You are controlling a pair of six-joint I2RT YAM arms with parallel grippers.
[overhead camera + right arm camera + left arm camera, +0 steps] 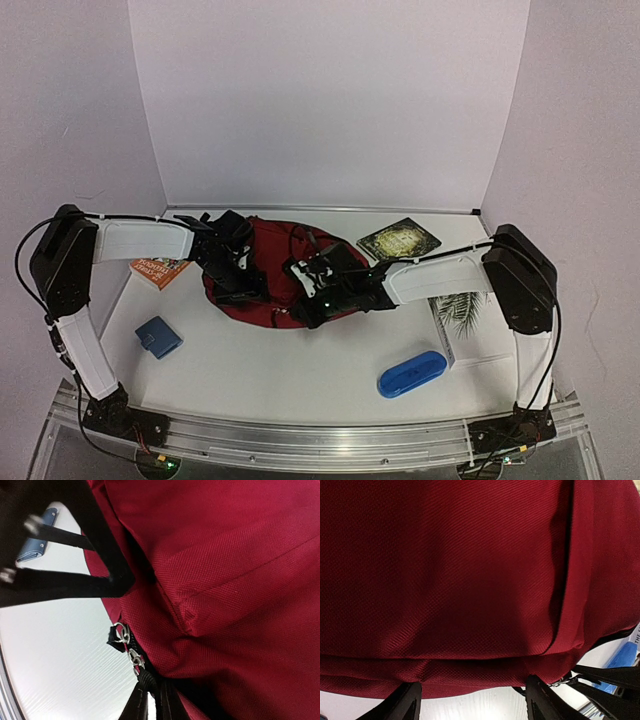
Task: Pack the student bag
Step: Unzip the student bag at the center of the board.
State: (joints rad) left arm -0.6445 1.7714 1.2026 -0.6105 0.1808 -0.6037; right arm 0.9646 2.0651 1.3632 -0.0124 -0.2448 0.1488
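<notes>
The dark red student bag (pixel 275 262) lies on the table's middle, with black straps at its right side. My left gripper (pixel 237 276) is at the bag's left part. In the left wrist view it (pixel 472 701) is open, its fingers (pixel 404 703) wide apart at the lower seam of the red fabric (pixel 460 580). My right gripper (pixel 310 297) is at the bag's near right edge. In the right wrist view it (pixel 151 702) is shut on the black cord pull of a zip, just below the silver zip sliders (pixel 128 650). The bag's inside is hidden.
A blue oblong case (pixel 411 372) lies front right. A small blue pouch (pixel 159 337) lies front left. An orange book (pixel 160 270) is under the left arm. A dark patterned book (pixel 398 239) lies back right, and a white palm-leaf book (pixel 462 325) lies under the right arm.
</notes>
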